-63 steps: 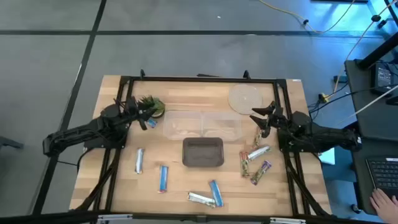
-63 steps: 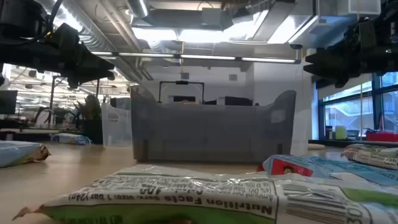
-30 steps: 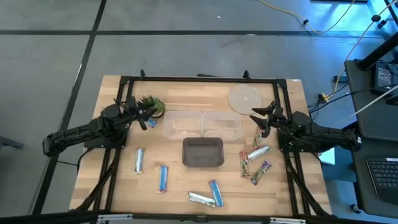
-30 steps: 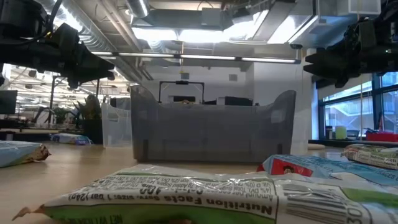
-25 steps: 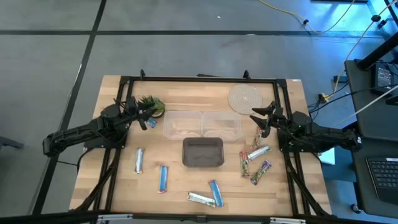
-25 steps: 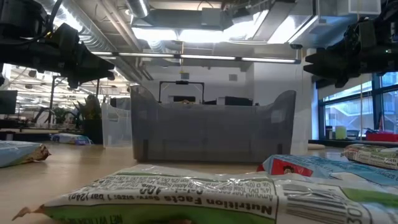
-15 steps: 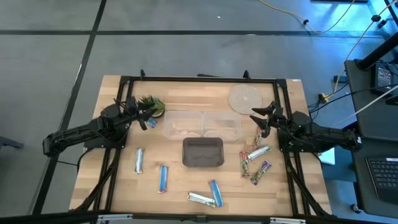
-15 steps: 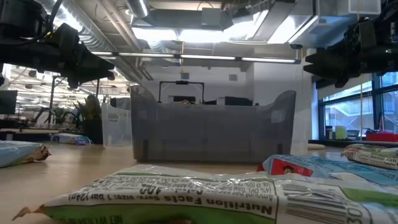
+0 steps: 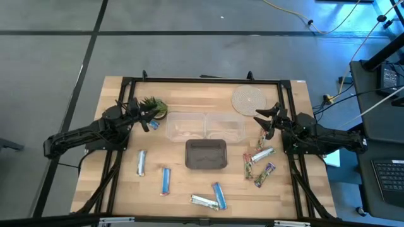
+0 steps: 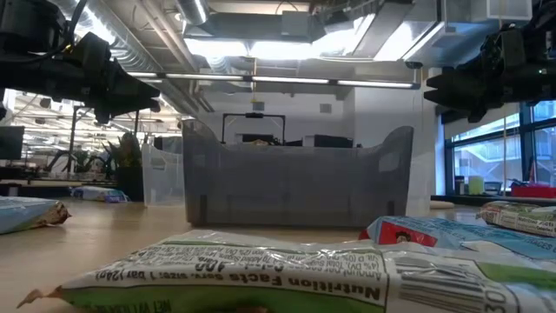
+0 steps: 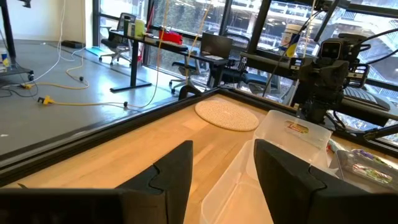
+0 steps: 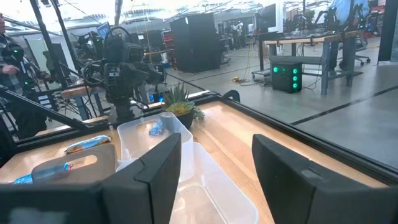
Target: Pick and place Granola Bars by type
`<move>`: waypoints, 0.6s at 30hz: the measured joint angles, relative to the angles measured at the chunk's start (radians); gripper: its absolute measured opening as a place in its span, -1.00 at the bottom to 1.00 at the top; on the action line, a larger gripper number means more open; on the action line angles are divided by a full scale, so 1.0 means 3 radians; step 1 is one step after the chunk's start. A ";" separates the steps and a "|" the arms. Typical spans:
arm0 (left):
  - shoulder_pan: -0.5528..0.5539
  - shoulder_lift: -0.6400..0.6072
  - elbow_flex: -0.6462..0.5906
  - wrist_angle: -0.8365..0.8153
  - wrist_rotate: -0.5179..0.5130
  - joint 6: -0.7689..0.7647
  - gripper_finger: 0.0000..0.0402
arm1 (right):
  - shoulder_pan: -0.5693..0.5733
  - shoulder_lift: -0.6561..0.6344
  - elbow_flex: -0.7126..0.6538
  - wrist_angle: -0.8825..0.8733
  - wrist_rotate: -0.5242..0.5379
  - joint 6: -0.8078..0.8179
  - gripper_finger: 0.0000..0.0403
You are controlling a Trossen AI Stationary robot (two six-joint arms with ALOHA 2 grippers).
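Granola bars lie flat on the near half of the table: blue ones, a silver-white one, and multicoloured foil ones near the right side. One blue bar lies just left of the left clear bin, and one bar just right of the right clear bin. My left gripper hovers open at the clear bins' left end. My right gripper hovers open at their right end. Neither holds anything.
Two clear bins stand side by side mid-table, with a dark tray just nearer. A small potted plant stands by the left gripper, and a round woven coaster lies far right. A black frame rims the table.
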 joint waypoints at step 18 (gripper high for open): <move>-0.0001 0.0000 0.0000 0.0000 0.0000 0.0000 -0.18 | 0.0000 0.0000 0.0000 0.0009 0.0003 -0.0233 0.00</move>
